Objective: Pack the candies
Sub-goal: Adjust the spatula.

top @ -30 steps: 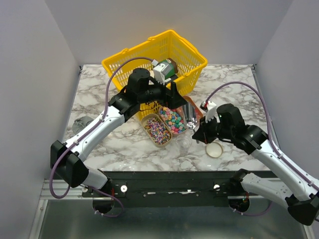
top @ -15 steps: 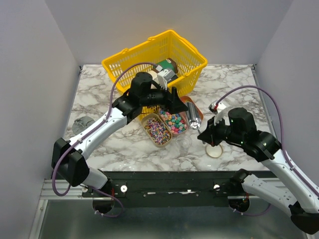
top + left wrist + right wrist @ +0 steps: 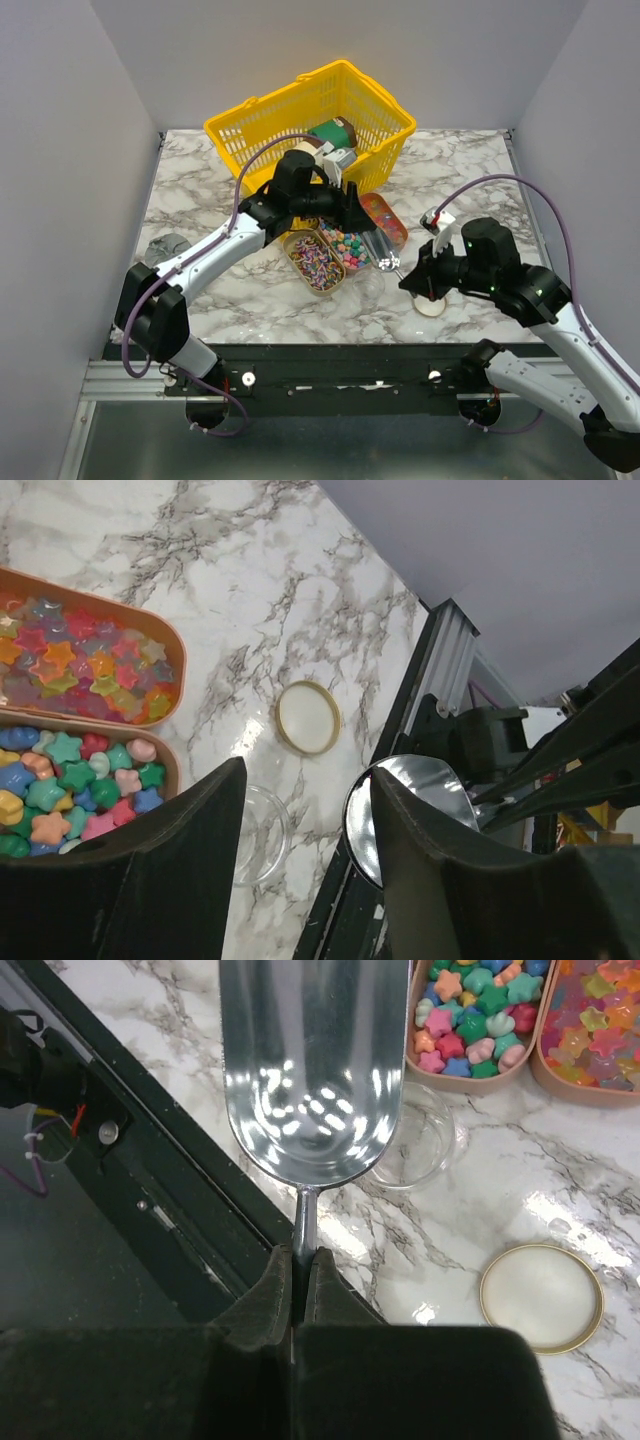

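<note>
The candies lie in three peach oval trays: striped ones (image 3: 313,262), opaque stars (image 3: 346,244) and translucent stars (image 3: 384,218). The left wrist view shows the translucent stars (image 3: 85,670) and the opaque stars (image 3: 70,790). The right wrist view shows them too (image 3: 472,1015). My right gripper (image 3: 302,1252) is shut on the thin handle of a shiny metal scoop (image 3: 310,1060), held empty above the table top. A small clear glass dish (image 3: 415,1145) stands near the scoop. My left gripper (image 3: 305,780) is open and empty, above the trays (image 3: 357,216).
A round cream lid (image 3: 430,303) lies flat near the right gripper. A yellow basket (image 3: 312,120) with bottles and cans stands behind the trays. The black rail of the table's near edge (image 3: 150,1170) runs clear of the scoop.
The right arm has moved the scoop only a little. The left arm has lowered a little over the trays.
</note>
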Robot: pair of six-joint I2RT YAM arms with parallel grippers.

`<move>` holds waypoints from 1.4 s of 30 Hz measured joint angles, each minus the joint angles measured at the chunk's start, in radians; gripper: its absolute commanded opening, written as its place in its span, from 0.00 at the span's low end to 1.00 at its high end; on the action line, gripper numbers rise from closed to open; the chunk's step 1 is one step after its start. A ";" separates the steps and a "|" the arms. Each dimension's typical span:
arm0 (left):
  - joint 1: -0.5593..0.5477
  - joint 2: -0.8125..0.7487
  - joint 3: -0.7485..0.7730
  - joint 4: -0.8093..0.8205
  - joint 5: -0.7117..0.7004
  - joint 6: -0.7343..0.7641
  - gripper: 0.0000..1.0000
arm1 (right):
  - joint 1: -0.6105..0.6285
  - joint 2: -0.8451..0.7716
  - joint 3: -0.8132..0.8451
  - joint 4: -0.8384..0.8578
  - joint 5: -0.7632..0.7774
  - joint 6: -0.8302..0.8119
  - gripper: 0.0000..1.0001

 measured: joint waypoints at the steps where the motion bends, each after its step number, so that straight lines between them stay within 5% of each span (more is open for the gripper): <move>1: 0.000 0.003 -0.003 0.001 0.010 0.001 0.51 | 0.000 0.000 0.008 -0.007 -0.003 0.000 0.01; 9: -0.001 0.016 -0.005 -0.017 0.153 0.042 0.45 | -0.002 0.024 0.042 -0.067 -0.031 -0.026 0.01; 11: -0.001 0.020 -0.005 -0.046 0.199 0.068 0.36 | -0.002 0.028 0.046 -0.069 -0.041 -0.042 0.01; 14: -0.001 0.028 -0.005 -0.096 0.261 0.106 0.05 | -0.001 0.032 0.058 -0.078 -0.048 -0.057 0.01; 16: 0.000 0.035 -0.003 -0.140 0.305 0.127 0.00 | 0.000 0.032 0.068 -0.100 -0.048 -0.074 0.01; 21: 0.003 0.039 0.007 -0.174 0.363 0.101 0.00 | 0.005 0.034 0.070 -0.122 -0.045 -0.095 0.51; 30: 0.001 0.039 0.011 -0.139 0.361 -0.021 0.00 | 0.005 -0.033 0.054 -0.035 -0.002 -0.081 0.64; 35: 0.005 0.039 0.026 -0.104 0.385 -0.085 0.00 | 0.005 -0.048 0.025 -0.029 0.048 -0.094 0.62; 38: 0.005 0.039 0.029 -0.086 0.402 -0.114 0.00 | 0.005 -0.041 0.007 -0.023 0.053 -0.108 0.48; 41: 0.005 0.039 0.030 -0.072 0.412 -0.134 0.00 | 0.005 -0.033 -0.007 -0.010 0.053 -0.116 0.19; 42: 0.005 0.040 0.030 -0.065 0.409 -0.139 0.00 | 0.005 -0.030 -0.010 -0.002 0.053 -0.113 0.02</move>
